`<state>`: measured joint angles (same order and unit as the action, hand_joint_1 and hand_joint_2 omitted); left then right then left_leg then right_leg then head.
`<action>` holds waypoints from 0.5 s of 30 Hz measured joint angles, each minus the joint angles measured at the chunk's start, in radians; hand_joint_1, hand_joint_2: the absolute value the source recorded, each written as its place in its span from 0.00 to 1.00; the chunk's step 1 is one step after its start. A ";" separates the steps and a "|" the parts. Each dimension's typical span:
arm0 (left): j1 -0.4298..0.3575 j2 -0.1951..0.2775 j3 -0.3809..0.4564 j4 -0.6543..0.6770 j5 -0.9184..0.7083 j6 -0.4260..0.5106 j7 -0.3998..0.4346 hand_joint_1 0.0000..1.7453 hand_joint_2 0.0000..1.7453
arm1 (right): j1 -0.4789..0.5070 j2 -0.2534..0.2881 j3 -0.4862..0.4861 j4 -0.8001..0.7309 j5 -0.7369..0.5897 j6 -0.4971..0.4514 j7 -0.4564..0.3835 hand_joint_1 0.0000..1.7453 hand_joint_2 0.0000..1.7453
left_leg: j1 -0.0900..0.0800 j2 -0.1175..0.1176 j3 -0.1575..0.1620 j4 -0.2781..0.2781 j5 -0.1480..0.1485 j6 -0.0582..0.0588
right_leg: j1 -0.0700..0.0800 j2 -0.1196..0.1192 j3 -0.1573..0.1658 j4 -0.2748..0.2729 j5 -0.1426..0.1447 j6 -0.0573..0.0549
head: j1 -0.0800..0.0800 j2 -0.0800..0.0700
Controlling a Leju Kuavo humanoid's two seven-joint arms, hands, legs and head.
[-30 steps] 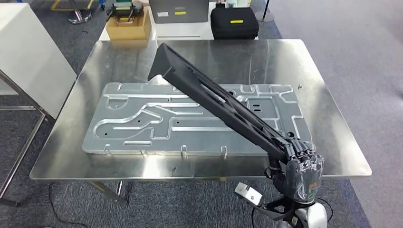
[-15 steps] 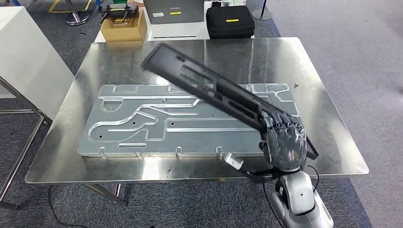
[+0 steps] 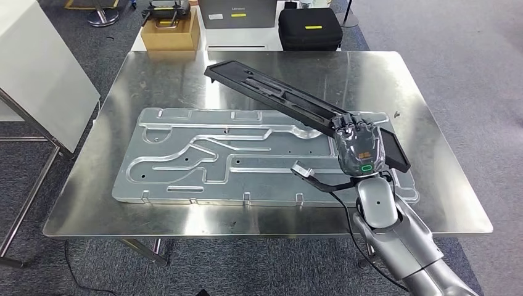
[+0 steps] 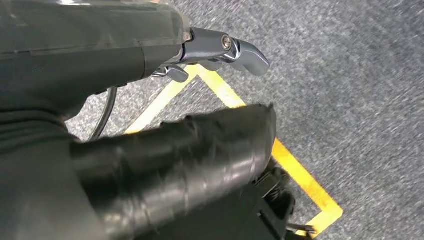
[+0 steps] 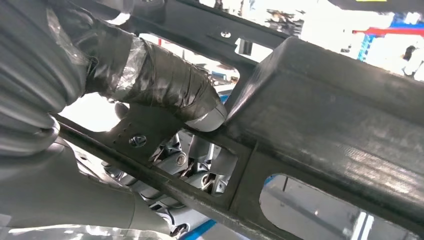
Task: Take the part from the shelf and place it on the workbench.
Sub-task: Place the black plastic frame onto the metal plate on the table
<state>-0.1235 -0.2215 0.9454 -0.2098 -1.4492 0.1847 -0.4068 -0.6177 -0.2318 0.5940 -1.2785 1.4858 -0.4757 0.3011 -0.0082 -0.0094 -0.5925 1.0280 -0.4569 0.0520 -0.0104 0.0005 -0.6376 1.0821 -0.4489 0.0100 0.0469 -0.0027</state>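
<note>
Placing step: part [image 3: 277, 95] held by right hand [image 3: 358, 148], frame centre-right, over workbench [image 3: 432, 203]; lowering judged required.

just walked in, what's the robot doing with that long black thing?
The right hand grips a long black part near one end and holds it at a slant over the steel workbench. The part crosses above the grooved aluminium plate lying on the bench, its far end toward the back edge. It is not released yet. The left hand hangs over the carpet by yellow floor tape, holding nothing.
</note>
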 joint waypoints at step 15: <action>-0.006 -0.001 -0.023 0.000 0.008 0.003 0.010 0.00 0.00 | -0.071 -0.002 0.161 0.250 0.000 -0.018 0.054 0.89 1.00 | 0.018 0.003 -0.052 0.059 0.010 -0.045 | -0.006 -0.001 0.037 -0.050 -0.010 -0.012 | -0.002 0.000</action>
<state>-0.1294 -0.2229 0.9224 -0.2099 -1.4409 0.1877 -0.3964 -0.6884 -0.2341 0.7549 -1.0290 1.4858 -0.4933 0.3555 0.0100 -0.0066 -0.6444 1.0875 -0.4470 0.0071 -0.0164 -0.0004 -0.6011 1.0326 -0.4590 -0.0019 0.0446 -0.0027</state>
